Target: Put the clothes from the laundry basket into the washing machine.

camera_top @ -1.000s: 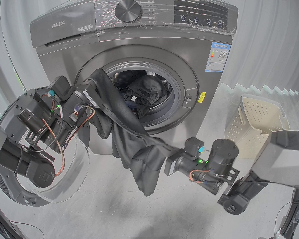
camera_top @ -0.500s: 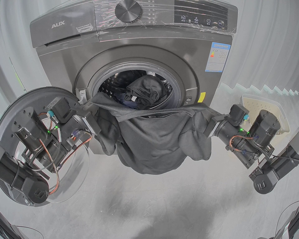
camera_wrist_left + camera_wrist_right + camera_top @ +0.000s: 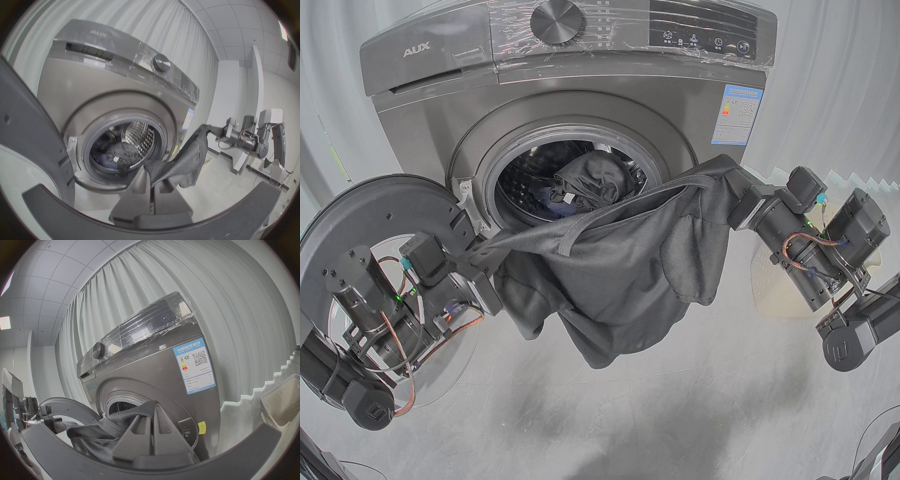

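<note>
Garment [image 3: 625, 262] — spans sideways, right higher.

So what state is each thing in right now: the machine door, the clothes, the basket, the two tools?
washing machine door: swung wide open.
black clothes: lying inside the drum.
dark grey garment: hanging stretched between both tools, outside the drum.
left tool: shut on the garment.
right tool: shut on the garment.
laundry basket: standing upright, right of the washing machine.

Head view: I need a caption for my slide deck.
Left gripper and right gripper hold a dark garment stretched before the open washing machine.
</note>
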